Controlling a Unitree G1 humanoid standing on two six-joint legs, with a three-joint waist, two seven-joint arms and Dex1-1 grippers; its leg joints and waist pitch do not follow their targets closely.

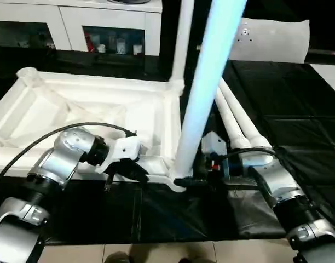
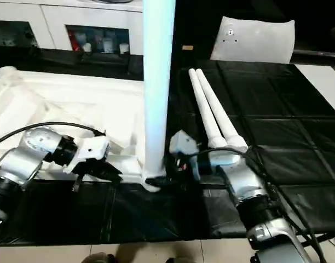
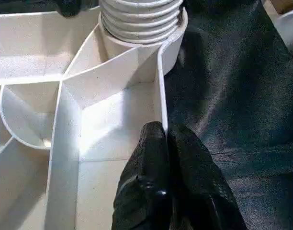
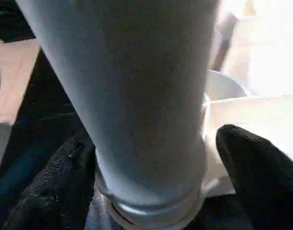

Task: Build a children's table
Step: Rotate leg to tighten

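Leg (image 1: 197, 109) upright in tabletop (image 1: 58, 109) corner socket | between spread right jaws (image 4: 151, 191)

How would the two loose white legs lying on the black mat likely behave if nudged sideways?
The two loose legs look round and smooth, so they would probably roll. Being tapered, each may curve rather than roll straight. They seem rigid, hollow plastic, so likely light and stiff; the black mat may slow them slightly.

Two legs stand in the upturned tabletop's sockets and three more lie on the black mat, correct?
No. Two spare legs lie on the black mat, as the right eye view shows. Two legs do stand in the tabletop.
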